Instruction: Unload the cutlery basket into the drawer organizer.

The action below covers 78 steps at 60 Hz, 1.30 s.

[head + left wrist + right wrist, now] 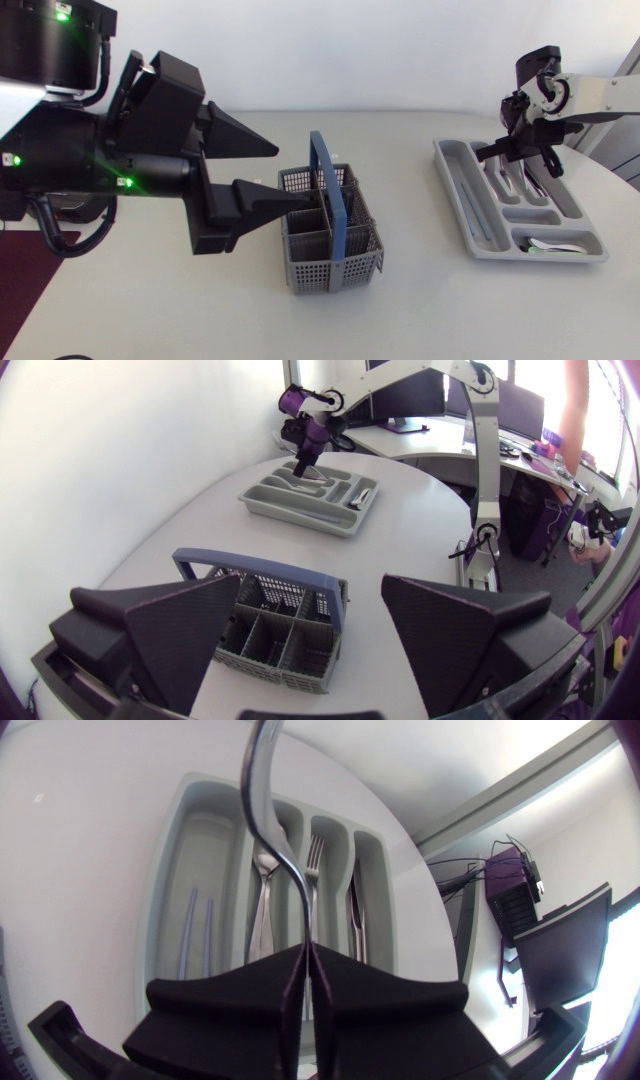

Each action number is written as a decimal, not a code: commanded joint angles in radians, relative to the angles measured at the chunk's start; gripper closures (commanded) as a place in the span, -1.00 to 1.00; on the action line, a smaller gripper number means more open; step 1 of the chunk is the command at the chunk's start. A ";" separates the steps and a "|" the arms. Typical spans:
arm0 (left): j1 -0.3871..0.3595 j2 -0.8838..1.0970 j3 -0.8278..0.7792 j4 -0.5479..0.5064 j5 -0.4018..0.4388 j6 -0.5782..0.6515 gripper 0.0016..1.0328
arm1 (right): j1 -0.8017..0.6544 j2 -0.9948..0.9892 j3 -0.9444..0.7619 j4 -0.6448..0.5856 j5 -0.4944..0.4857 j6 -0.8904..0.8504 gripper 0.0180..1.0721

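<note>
Right gripper [305, 958] clamps a utensil [258, 780] pointing ahead, along organizer [205, 830] slots.

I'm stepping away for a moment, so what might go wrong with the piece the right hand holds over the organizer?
1. The right hand grips the utensil at one thin end only, the rest jutting far ahead; it might swivel or slip out.
2. It hangs over the dividers of the drawer organizer, near the fork; let go from here, it may land across a divider or in the wrong compartment.
</note>
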 commanded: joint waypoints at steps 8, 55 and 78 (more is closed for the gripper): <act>-0.024 -0.013 0.004 -0.010 -0.014 0.007 -0.93 | -0.006 0.108 0.083 -0.056 0.245 0.113 0.89; -0.095 0.003 0.014 -0.015 -0.074 -0.010 -0.93 | -0.058 0.378 0.424 -0.381 0.196 0.380 0.89; -0.106 0.006 0.020 -0.013 -0.080 -0.010 -0.93 | -0.069 0.486 0.542 -0.394 0.202 0.381 0.89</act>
